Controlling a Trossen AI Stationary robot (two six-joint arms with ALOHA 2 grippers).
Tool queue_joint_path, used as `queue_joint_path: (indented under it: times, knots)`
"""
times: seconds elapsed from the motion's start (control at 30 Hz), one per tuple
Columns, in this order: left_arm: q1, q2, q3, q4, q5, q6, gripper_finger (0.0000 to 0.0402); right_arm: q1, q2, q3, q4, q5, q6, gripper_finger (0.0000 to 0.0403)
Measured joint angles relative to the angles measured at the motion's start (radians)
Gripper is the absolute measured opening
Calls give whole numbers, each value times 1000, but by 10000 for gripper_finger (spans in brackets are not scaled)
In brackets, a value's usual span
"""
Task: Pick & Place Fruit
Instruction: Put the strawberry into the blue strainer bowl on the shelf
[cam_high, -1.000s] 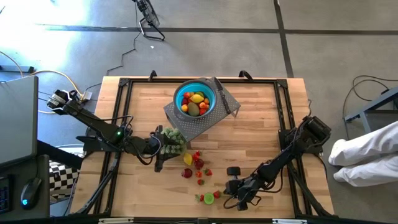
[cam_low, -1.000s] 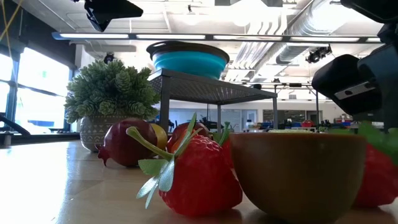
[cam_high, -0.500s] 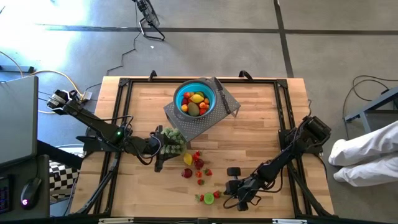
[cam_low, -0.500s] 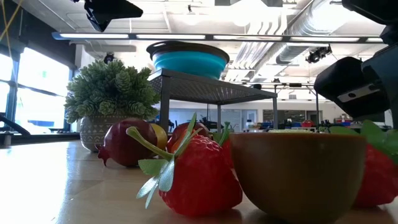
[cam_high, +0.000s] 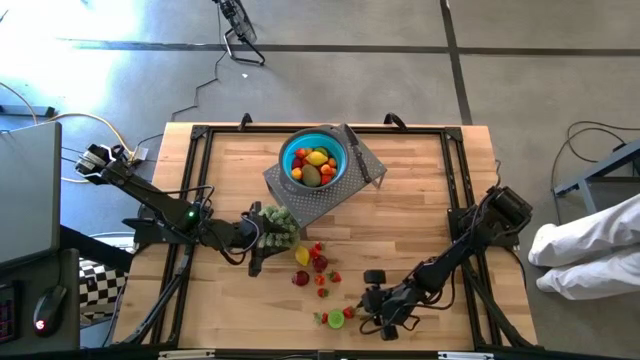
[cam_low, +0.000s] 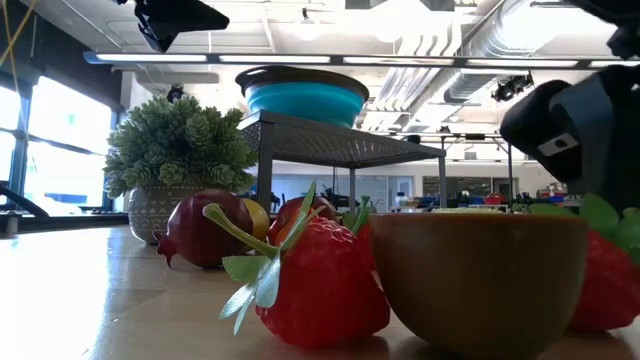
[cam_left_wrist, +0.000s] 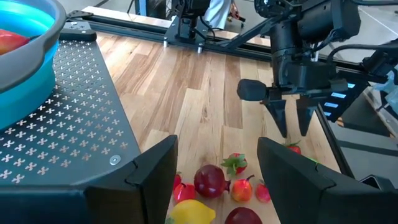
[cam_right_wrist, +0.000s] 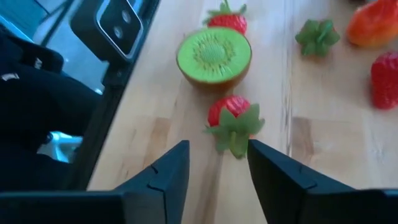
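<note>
In the blue bowl we counted several fruit already; more fruit lay loose mid-table. Our right gripper stood parted, empty, near a strawberry; the left gripper waited open.

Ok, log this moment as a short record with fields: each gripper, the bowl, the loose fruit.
right gripper: open, empty, low over a strawberry beside the halved kiwi
left gripper: open, empty, waiting beside the potted plant
blue bowl: on the perforated stand, holds several fruit
loose fruit: scattered on the table's near half
</note>
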Motion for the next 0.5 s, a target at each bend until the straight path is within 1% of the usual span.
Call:
queue_joint_path:
  times: [0.13, 0.43, 0.5]
  knots:
    - [0, 0, 0, 0, 0, 0, 218, -8, 0, 0, 11, 0, 0, 153]
    - [0, 0, 0, 0, 0, -1, 218, -16, 0, 0, 5, -9, 0, 120]
    - [0, 0, 0, 0, 0, -1, 218, -16, 0, 0, -14, -29, 0, 115]
